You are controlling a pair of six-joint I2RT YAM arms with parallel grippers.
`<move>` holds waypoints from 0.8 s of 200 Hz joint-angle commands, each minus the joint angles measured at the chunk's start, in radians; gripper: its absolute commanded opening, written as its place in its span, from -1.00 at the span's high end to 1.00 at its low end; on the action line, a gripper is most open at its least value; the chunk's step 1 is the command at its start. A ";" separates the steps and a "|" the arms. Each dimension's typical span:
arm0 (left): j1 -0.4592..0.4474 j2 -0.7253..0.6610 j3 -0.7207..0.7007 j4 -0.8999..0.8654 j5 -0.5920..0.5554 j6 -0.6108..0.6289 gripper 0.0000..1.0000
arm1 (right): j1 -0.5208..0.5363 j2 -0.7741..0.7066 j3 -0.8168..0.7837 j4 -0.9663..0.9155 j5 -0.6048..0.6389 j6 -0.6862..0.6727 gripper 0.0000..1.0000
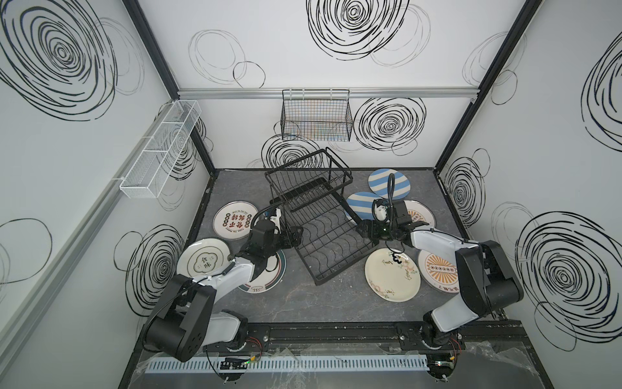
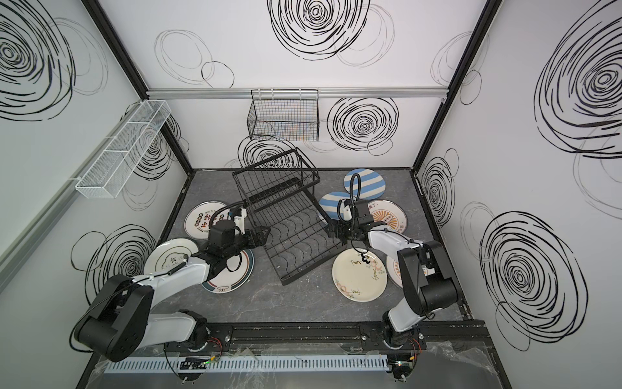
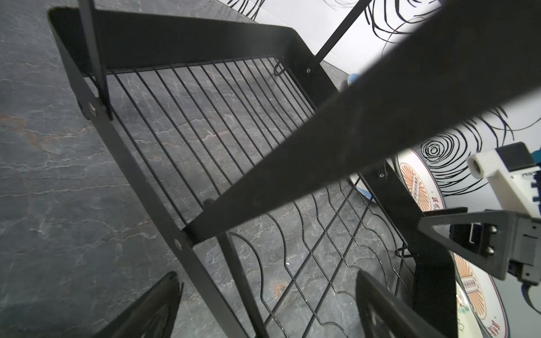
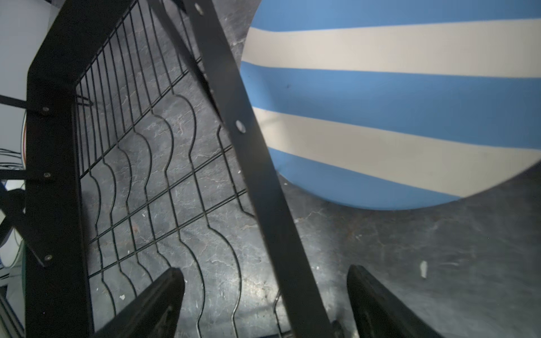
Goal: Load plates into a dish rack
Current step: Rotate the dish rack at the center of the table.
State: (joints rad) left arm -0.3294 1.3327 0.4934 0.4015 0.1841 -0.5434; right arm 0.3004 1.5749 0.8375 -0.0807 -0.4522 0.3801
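Marbled grey tabletop [image 1: 303,303]; plate [image 1: 204,264] reads 食味 (clearly); left jaws, right jaws apart astride rack [image 4: 260,181].

A: Top views: from high at the near edge, angled down; both take in the whole counter [image 1: 303,303].
B: Wrist views: close, low, facing the dish rack [image 3: 175,38] from opposite sides, sharing its wires.

This is a robotics test cell in a lab, not a kitchen: a booth of white wall panels [image 1: 286,67] scrawled with black spirals, held by black frame posts [image 1: 153,50] and an aluminium rail [image 1: 235,93]. At the bottom of the frame, the left arm [image 1: 218,279] and right arm [image 1: 434,240] are mounted on a track [image 1: 336,331] beside a slotted cable duct [image 1: 303,365], over a dark marbled surface [image 1: 303,303].
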 commanded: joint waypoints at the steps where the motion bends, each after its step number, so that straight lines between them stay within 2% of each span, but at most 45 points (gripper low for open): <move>1: -0.001 0.019 0.040 0.064 0.012 0.029 -0.92 | 0.033 0.015 0.029 -0.013 -0.044 -0.015 -0.81; 45: 0.028 0.037 0.094 -0.014 -0.006 0.039 -0.92 | 0.106 0.030 0.037 0.003 -0.085 0.017 -0.78; 91: 0.133 0.000 0.115 -0.090 -0.006 0.035 -0.92 | 0.171 0.043 0.042 0.092 -0.130 0.088 -0.76; 111: 0.141 -0.027 0.129 -0.129 -0.016 0.030 -0.92 | 0.176 0.052 0.067 0.083 -0.140 0.087 -0.76; 123: 0.139 -0.047 0.141 -0.182 -0.039 0.031 -0.92 | 0.170 0.036 0.078 0.055 -0.113 0.084 -0.76; 141: 0.139 -0.090 0.163 -0.289 -0.103 0.038 -0.92 | 0.151 -0.020 0.084 -0.024 -0.006 0.074 -0.79; 160: 0.141 -0.161 0.173 -0.368 -0.161 0.052 -0.92 | 0.094 -0.099 0.064 -0.092 0.068 0.074 -0.79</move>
State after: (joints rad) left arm -0.1898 1.2591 0.6250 0.1516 0.1162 -0.5148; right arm 0.4530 1.5845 0.8906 -0.0826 -0.4965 0.4526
